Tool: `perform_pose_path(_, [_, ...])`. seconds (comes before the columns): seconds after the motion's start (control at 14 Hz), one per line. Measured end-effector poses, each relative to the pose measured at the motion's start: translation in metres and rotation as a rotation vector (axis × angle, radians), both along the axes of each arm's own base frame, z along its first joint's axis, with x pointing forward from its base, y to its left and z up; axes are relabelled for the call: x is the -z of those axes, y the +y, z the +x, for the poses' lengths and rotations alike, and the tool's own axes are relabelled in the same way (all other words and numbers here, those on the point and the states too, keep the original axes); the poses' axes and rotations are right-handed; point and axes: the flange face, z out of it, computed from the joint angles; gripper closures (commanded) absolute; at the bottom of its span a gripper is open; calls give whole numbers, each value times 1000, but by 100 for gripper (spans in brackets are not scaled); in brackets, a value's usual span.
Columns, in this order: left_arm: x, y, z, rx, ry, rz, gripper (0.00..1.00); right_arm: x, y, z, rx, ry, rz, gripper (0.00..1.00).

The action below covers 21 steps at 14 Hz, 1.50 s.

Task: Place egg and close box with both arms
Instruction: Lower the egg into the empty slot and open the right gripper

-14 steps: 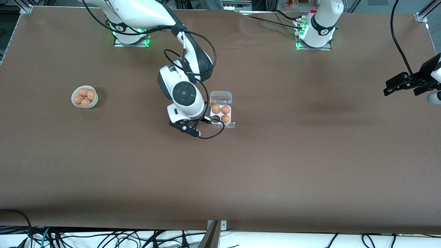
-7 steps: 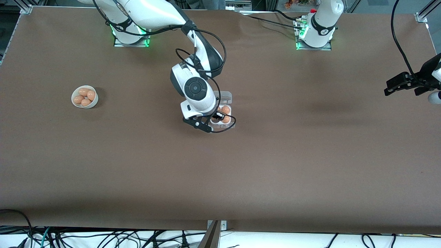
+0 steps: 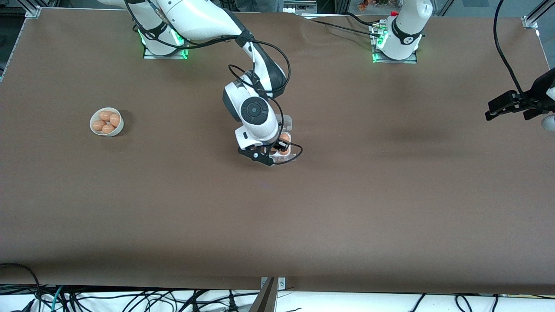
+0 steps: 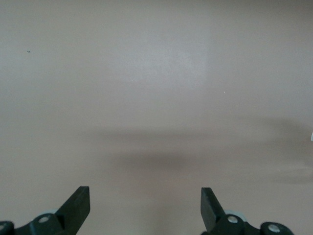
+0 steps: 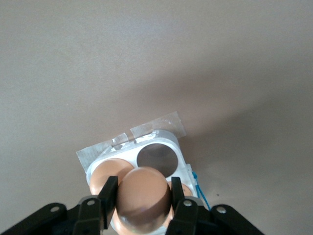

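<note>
My right gripper (image 3: 276, 150) is shut on an orange-brown egg (image 5: 143, 198) and holds it over the box (image 3: 286, 141), a white four-cell tray with an open clear lid. In the right wrist view the box (image 5: 182, 152) shows one empty cell (image 5: 156, 160) and eggs in other cells (image 5: 105, 172), partly hidden by the held egg. In the front view the right arm hides much of the box. My left gripper (image 3: 505, 105) waits open and empty above the table's edge at the left arm's end; its wrist view (image 4: 145, 205) shows only bare table.
A round white bowl (image 3: 106, 121) with several eggs stands toward the right arm's end of the table. Clear tape strips (image 5: 156, 125) hold the box's edge to the brown table (image 3: 303, 216).
My right gripper has moved with the egg from beside the box to over it, now covering most of the tray. The left arm has barely moved.
</note>
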Motion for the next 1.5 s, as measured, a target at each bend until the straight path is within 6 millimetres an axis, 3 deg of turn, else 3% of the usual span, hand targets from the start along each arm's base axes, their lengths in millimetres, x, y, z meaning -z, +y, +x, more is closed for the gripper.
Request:
perform_pose_path(0.79, [0,0,0,-1,0,0,0,9,-1,0,-2,2,-5,60])
perform_pose_path(0.86, [0,0,0,-1,0,0,0,9,-1,0,-2,2,-5,56])
perform_pose_path(0.93, [0,0,0,-1,0,0,0,9,-1,0,-3,2,-5,16])
perform_pose_path(1.0, [0,0,0,-1,0,0,0,9,-1,0,-3,2,-5,0])
perform_pose_path(1.5, [0,1,0,-1,0,0,0,4,-3,9,6,-20,5,0])
